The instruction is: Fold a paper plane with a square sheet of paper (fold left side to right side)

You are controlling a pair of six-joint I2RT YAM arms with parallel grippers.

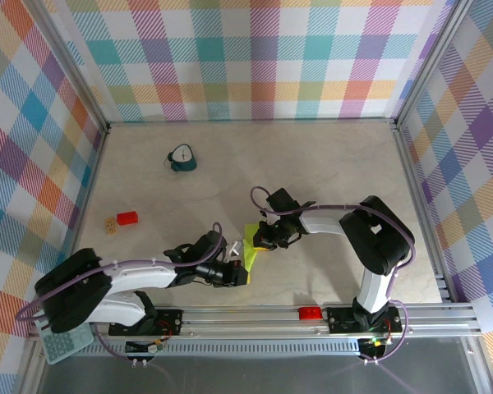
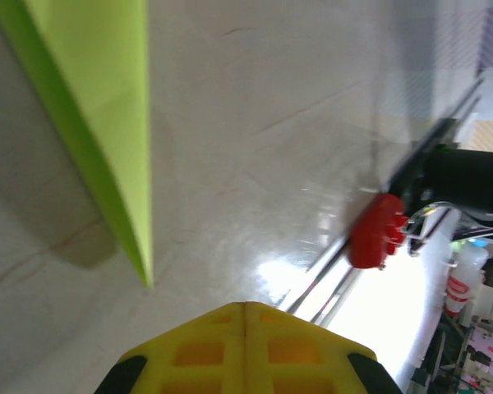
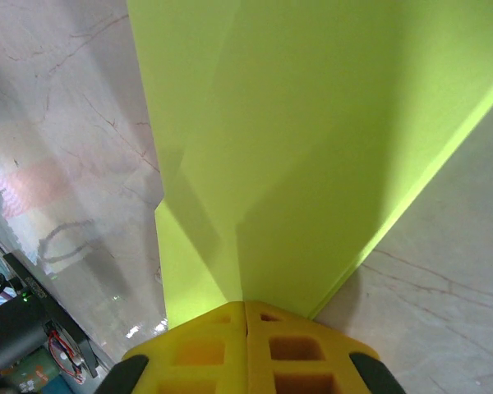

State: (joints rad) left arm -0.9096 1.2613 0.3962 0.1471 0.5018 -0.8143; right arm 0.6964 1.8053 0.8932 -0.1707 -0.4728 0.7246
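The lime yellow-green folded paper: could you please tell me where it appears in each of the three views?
Top external: the lime yellow-green folded paper sits just below the middle of the picture.
Left wrist: it is at the upper left, narrowing downward to a tip.
Right wrist: it spreads across most of the picture, from the top to the bottom centre.
Shared landmark: the pale marbled tabletop around it.

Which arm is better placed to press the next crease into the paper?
Probably right: the right gripper, shut, is at the folded paper; the left gripper, also shut, has bare table between it and the paper.
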